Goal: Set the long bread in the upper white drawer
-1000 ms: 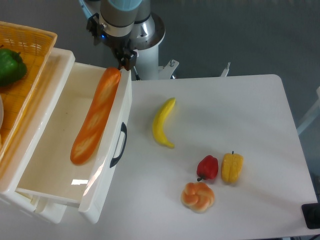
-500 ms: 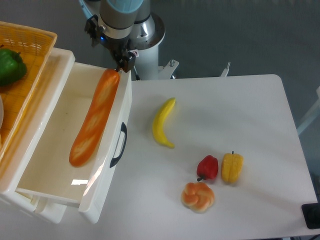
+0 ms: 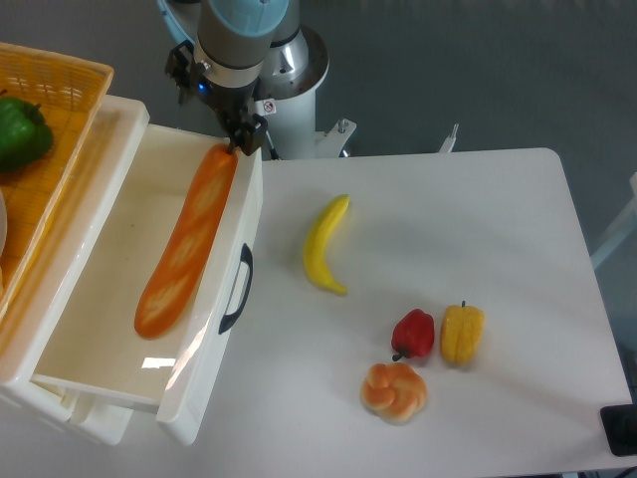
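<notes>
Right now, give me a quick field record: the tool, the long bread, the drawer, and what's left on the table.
tool: at the bread's far end, above the drawer's back right corner; grip state unclear
long bread: lying lengthwise over the drawer's inside, along its right side
upper white drawer: pulled open, handle slot facing the table
task status: bread over or in the drawer, release not confirmed
on table: banana, red pepper, yellow pepper, round bun
</notes>
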Robot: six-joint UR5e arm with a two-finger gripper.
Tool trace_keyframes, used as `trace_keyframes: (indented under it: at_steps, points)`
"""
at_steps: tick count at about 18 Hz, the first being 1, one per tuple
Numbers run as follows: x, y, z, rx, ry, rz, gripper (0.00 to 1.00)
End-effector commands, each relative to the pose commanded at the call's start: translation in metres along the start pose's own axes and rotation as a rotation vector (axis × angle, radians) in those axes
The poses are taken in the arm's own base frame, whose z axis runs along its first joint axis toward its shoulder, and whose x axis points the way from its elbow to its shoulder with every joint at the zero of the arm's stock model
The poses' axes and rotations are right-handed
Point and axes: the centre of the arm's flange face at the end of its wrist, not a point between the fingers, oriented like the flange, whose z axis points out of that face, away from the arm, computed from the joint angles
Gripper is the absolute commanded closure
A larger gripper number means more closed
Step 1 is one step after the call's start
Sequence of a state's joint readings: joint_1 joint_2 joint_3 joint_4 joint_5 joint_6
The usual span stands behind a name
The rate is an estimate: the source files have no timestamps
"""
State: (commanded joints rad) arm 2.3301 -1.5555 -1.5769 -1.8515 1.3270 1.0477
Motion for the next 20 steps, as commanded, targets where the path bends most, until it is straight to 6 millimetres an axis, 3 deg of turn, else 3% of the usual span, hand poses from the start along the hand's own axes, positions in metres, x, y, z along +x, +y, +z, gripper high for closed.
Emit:
trace_keyframes:
  at_steps: [7,11,17,20]
  points:
    - [0.001,0.003,-0.021,0.024,-0.025,0.001,0.00]
    - [-0.005,0.016,-0.036,0.034,-0.028,-0.032,0.00]
    - [-0.046,0.051,-0.070,0.111,-0.134,-0.116,0.00]
    - [-0.078,0.068,-0.069,0.063,-0.167,-0.159,0.00]
